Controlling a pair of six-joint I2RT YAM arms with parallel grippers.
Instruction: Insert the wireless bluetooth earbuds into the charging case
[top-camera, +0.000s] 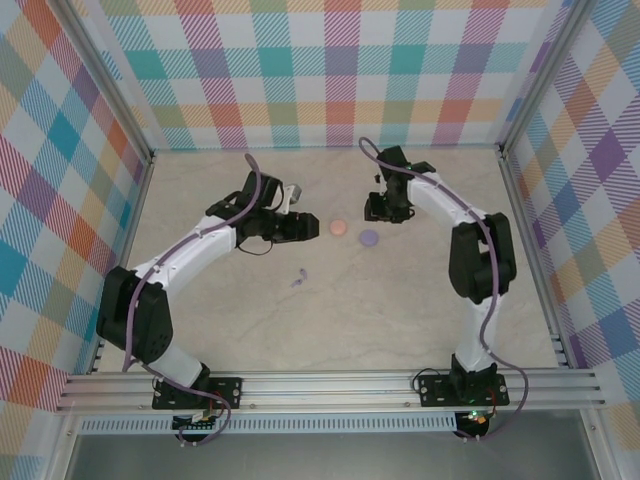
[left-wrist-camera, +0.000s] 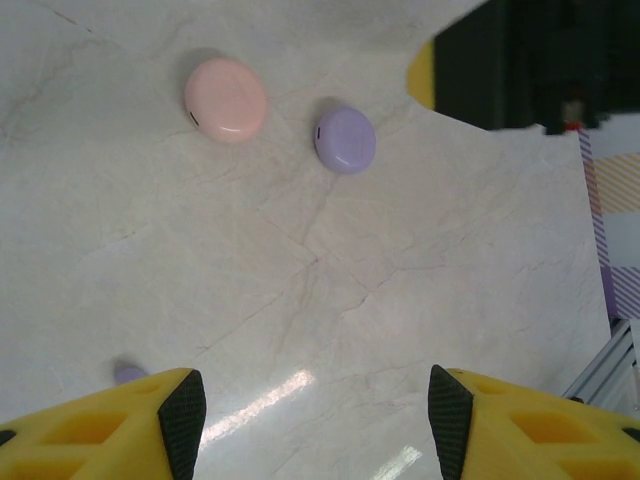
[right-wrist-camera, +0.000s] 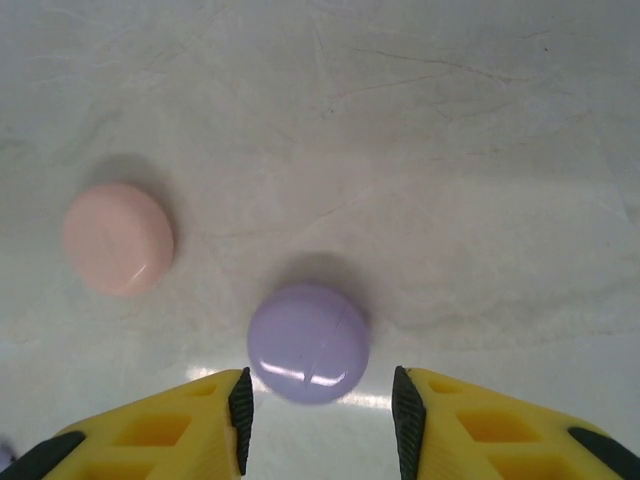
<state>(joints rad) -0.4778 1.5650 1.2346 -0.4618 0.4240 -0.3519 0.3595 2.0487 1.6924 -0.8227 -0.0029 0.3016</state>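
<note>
A tiny lilac earbud (top-camera: 298, 280) lies on the marbled table (top-camera: 400, 310) at centre frame, below the pink disc (top-camera: 338, 228) and purple disc (top-camera: 369, 238). The left gripper (left-wrist-camera: 315, 410) is spread over bare tabletop, the earbud beside its left finger. The right gripper (right-wrist-camera: 320, 425), jaws apart, is above the purple disc.

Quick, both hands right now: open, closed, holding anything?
Left hand: open, empty.
Right hand: open, holding nothing; the round lilac plastic disc lies below its fingertips, not clamped.
</note>
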